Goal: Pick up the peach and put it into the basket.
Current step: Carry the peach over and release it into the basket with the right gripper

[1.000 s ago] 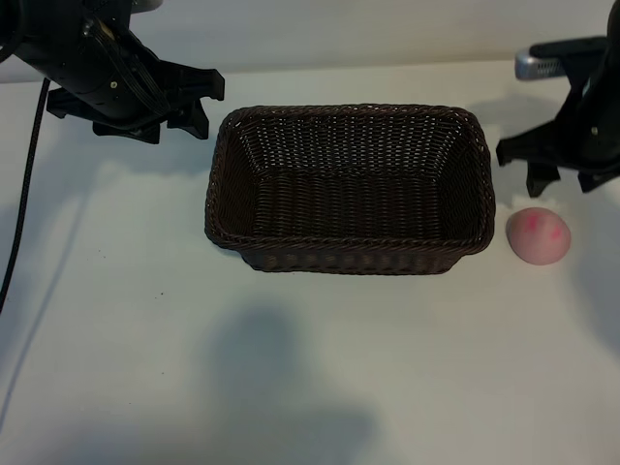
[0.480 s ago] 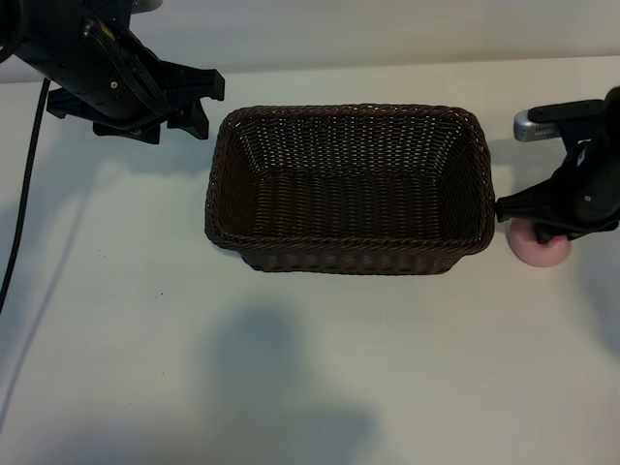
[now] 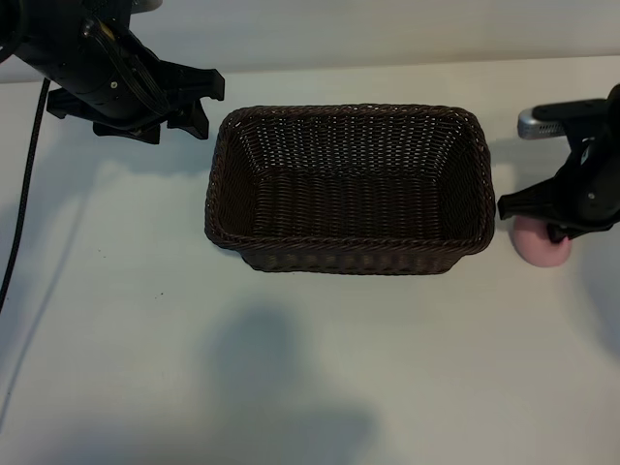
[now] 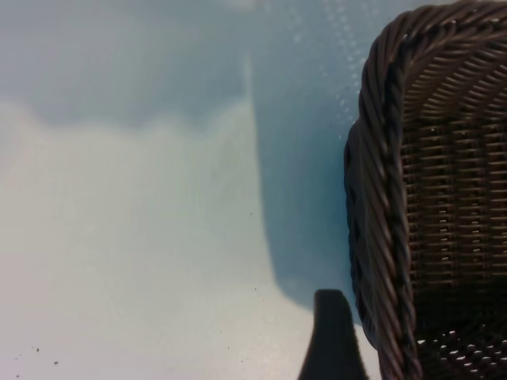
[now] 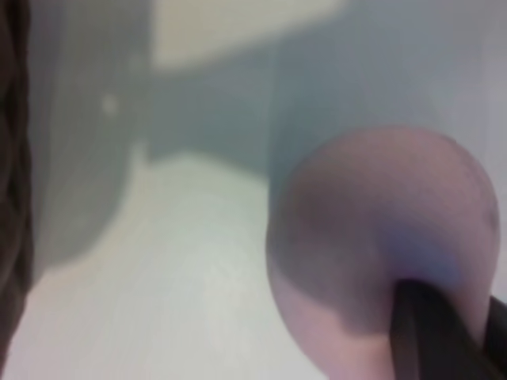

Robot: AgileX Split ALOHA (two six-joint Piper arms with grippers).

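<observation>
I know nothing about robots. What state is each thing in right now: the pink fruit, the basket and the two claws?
peach: on the table just outside the basket's right end, not yet lifted.
basket: upright, empty.
right gripper: down on the peach, covering its top.
left gripper: open, holding nothing, parked by the basket's far left corner.

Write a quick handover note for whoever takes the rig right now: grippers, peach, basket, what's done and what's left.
Right gripper: down over the small pale-pink peach, on the table just right of the basket; fingers closing around it, grip unconfirmed.
Left gripper: open, parked beyond the basket's left corner.
Large dark-brown woven wicker basket: centre of table, nothing inside.
Done: approach. Left: confirm grip, lift, carry over the rim, release.
</observation>
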